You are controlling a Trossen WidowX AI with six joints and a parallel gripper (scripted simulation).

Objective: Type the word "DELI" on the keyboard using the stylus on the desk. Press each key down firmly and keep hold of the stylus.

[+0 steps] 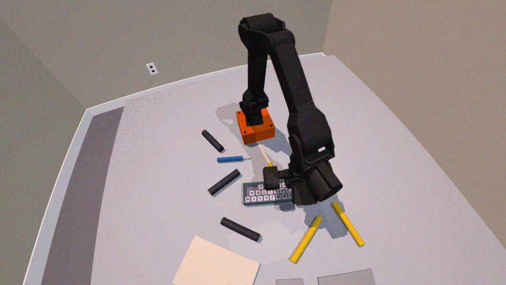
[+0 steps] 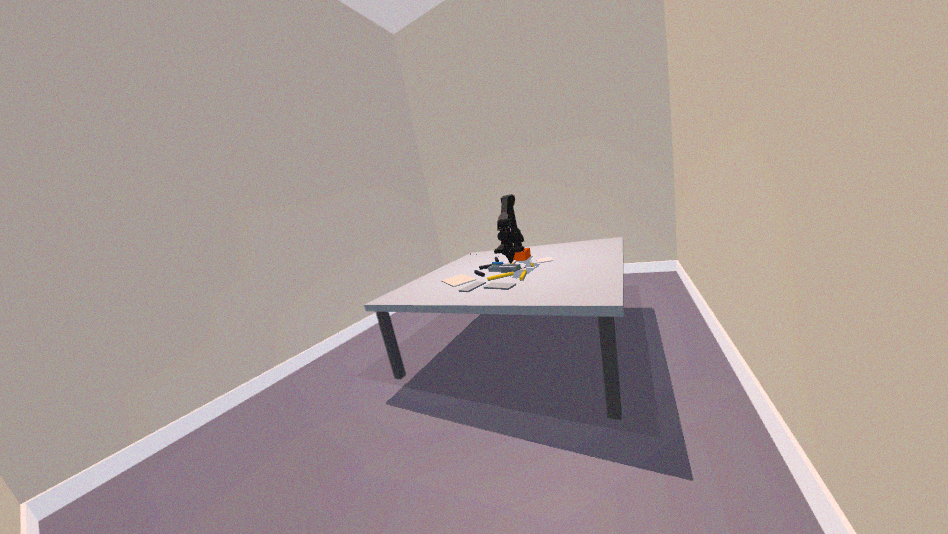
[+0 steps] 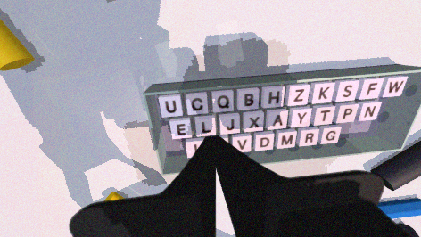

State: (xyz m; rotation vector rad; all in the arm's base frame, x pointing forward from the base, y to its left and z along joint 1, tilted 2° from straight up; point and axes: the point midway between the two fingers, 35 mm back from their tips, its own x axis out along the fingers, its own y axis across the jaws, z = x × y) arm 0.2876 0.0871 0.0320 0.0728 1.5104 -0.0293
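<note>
The small grey keyboard lies flat on the table, its white keys lettered in a scrambled order. My gripper is shut, and no stylus shows between the fingers. Its tip is low over the left end of the keyboard's near row in the wrist view, just below the L and J keys. A white pen with a yellow tip lies on the table beyond the keyboard. A blue tool with a thin metal tip lies to its left.
Three dark cylinders and two yellow markers lie around the keyboard. The orange arm base stands behind it. A cream sheet and grey sheets lie at the front edge.
</note>
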